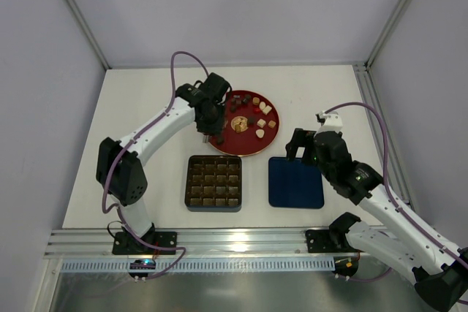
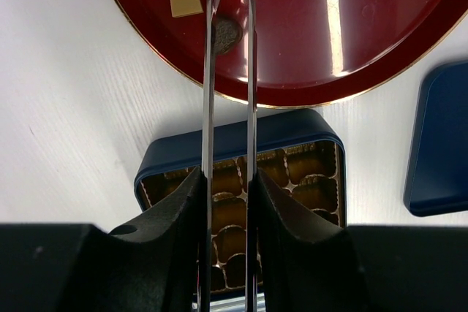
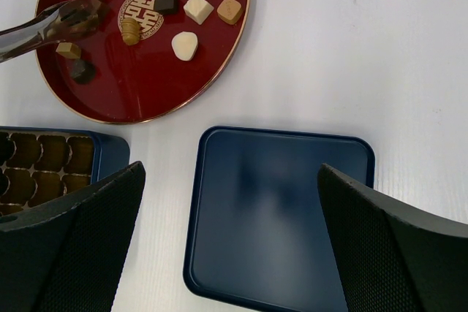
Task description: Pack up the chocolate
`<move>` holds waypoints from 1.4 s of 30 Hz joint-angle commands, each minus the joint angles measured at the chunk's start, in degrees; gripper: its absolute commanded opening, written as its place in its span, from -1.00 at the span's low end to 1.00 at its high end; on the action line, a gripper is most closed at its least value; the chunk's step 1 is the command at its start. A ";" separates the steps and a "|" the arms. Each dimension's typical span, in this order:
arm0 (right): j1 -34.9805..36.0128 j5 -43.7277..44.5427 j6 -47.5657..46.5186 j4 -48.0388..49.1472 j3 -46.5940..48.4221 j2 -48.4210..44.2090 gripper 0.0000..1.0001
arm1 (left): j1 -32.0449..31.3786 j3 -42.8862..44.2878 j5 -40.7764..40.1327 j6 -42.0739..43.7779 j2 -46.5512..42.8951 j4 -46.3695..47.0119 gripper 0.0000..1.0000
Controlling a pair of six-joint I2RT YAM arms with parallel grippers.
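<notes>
Chocolate pieces (image 1: 252, 120), dark, cream and tan, lie scattered on a round red plate (image 1: 235, 145). My left gripper (image 1: 213, 126) hangs over the plate's near left part, shut on a pair of metal tongs (image 2: 208, 93). The two blades reach out over the plate with a small gap between them. A dark round chocolate (image 2: 227, 33) shows between the blades, but they do not pinch it. The tongs (image 3: 36, 31) also show in the right wrist view, reaching past that dark piece (image 3: 75, 14), with their tips by a brown one. My right gripper (image 3: 230, 202) is open above the dark blue lid (image 3: 278, 217), holding nothing.
A dark blue square box (image 1: 189, 180) with a gold tray of cups stands in front of the plate, left of the lid (image 1: 295, 182). A gold emblem (image 1: 239, 124) marks the plate's middle. A metal rail (image 1: 219, 242) runs along the near table edge.
</notes>
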 commanded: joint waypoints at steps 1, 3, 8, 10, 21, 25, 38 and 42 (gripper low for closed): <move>0.15 0.93 -0.20 1.62 0.47 0.20 0.99 | -0.18 1.67 0.85 0.69 -0.95 0.49 -0.32; 0.24 0.93 -0.20 1.70 0.47 0.55 0.99 | -0.18 2.89 1.21 0.60 -0.77 0.32 -0.29; 0.24 0.84 0.07 1.79 0.30 0.73 0.99 | -0.62 3.60 2.43 0.52 -0.42 0.49 -0.25; 0.24 1.02 0.15 1.88 0.21 0.82 0.99 | -1.40 4.22 2.70 0.25 -0.33 0.84 -0.24; 0.15 1.28 -0.11 1.62 0.12 0.64 0.99 | -3.08 6.77 1.21 -1.42 3.45 0.23 -0.14; 0.24 1.55 -0.11 1.44 -0.14 0.38 1.00 | -3.43 6.77 0.77 -1.59 3.98 0.23 -0.14; 0.15 1.90 -0.11 0.91 -0.58 -0.76 0.99 | -4.13 6.42 -0.37 -1.77 5.82 0.32 -0.24; 0.24 1.72 -0.02 1.00 -0.76 -0.76 1.00 | -4.13 6.42 -1.07 -1.42 6.09 0.06 -0.24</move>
